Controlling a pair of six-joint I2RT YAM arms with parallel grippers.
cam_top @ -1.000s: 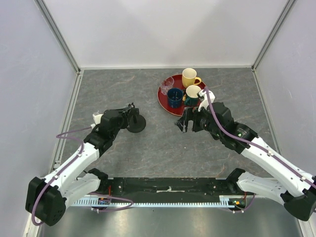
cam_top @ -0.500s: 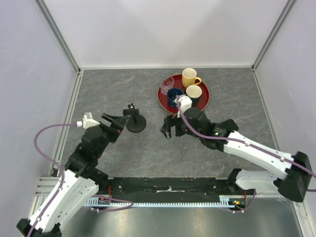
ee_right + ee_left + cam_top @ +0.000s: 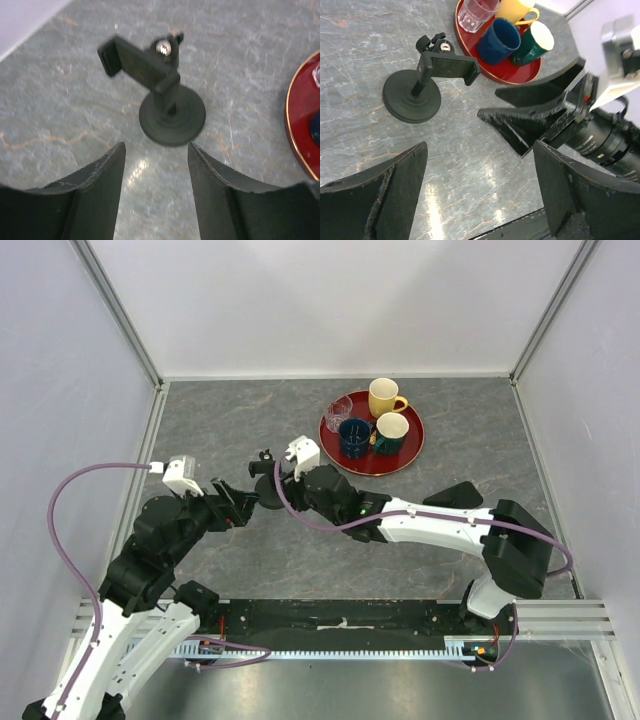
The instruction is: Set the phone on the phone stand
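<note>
Grey counter (image 3: 430, 571), with everything of note gathered at 9 o'clock of its middle.
The red tray (image 3: 402, 455) sits at 1 o'clock of the counter's middle. The left claw (image 3: 235, 502) hangs at 8 o'clock of the phone stand (image 3: 412, 95), fingers spread wide. The right claw (image 3: 156, 150) faces the stand from 3 o'clock, fingers parted (both claws grip nothing). The stand sits upright at the tray's 8 o'clock, apart from both.

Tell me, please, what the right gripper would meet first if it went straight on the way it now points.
Probably the phone stand: the wrist view shows it straight ahead of the right gripper, with nothing between, though depth is unclear.
</note>
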